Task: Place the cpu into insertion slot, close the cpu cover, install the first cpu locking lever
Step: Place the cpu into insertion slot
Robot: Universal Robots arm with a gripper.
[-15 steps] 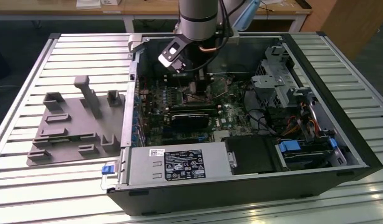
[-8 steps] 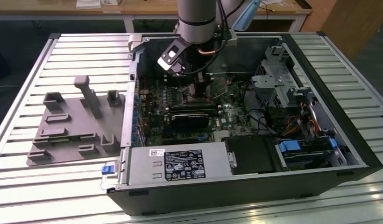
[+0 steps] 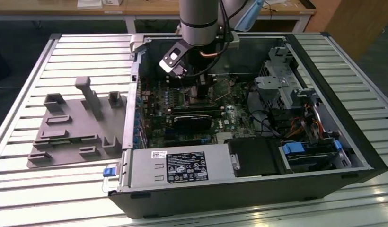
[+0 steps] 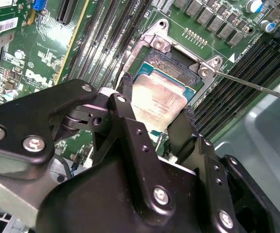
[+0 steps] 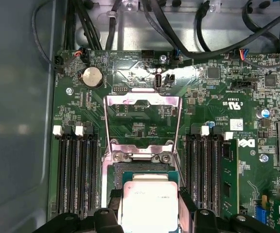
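Silver-grey chip (image 5: 149, 204), clamped edgewise in the end effector (image 4: 157, 103), is held just over the socket (image 4: 171, 60): placement step, square level seating required.

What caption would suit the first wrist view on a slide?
Jaws hold the cpu just over the slot, with the cover open beyond it.

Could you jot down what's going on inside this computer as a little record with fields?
Setting: open computer case, green board inside
Gripper: shut on the cpu
Cpu: held over the insertion slot, part of the slot showing
Cpu cover: swung open
Locking lever: thin rod, sticking out beside the slot
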